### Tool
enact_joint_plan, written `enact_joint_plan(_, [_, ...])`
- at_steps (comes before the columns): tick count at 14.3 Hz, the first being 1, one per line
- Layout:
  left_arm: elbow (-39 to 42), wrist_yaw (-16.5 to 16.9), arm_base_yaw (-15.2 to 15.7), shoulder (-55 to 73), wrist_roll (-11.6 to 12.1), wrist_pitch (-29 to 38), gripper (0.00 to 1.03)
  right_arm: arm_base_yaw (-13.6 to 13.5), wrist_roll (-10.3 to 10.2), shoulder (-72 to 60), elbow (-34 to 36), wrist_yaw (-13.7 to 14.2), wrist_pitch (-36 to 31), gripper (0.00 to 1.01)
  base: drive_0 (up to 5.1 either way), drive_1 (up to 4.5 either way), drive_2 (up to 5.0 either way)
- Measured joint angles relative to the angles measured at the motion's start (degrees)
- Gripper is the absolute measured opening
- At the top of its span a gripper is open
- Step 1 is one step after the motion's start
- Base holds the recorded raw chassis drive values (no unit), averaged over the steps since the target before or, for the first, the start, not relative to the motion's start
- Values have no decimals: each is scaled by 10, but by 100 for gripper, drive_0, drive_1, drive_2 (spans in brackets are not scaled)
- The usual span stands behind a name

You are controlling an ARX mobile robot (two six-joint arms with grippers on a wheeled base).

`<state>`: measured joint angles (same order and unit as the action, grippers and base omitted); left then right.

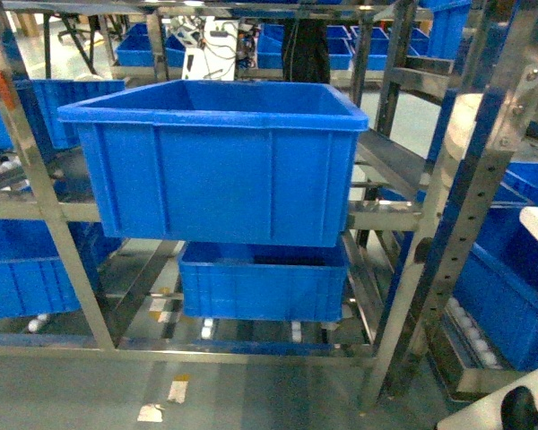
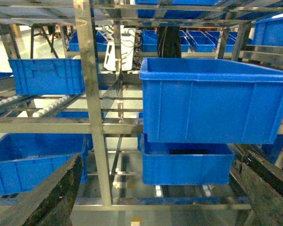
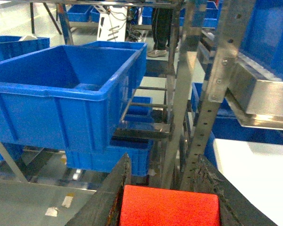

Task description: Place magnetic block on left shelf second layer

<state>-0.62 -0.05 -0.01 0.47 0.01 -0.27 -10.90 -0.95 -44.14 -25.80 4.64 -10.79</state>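
The magnetic block [image 3: 170,207] is a red rectangular block at the bottom of the right wrist view, and my right gripper [image 3: 163,158] is shut on it, a dark finger on each side. My left gripper [image 2: 161,161] is open with nothing between its fingers [image 2: 47,197], and faces the steel shelf rack [image 2: 92,94]. A large blue bin [image 1: 215,161] sits on the rack's middle layer in the head view, open at the top. A lower blue bin [image 1: 262,285] stands beneath it. Neither gripper's jaws show in the head view.
Steel uprights [image 1: 471,206] stand to the right, with more blue bins [image 1: 511,296] beyond them. Blue bins [image 1: 22,269] also fill the rack bay at the left. A white surface [image 3: 254,169] lies right of the held block. Paper scraps [image 1: 161,401] lie on the floor.
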Motion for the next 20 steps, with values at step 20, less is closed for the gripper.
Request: enact_joint_plan(20, [0, 0, 0, 0, 0, 1, 98, -3, 2, 1, 1, -1, 0, 34, -242, 302, -60])
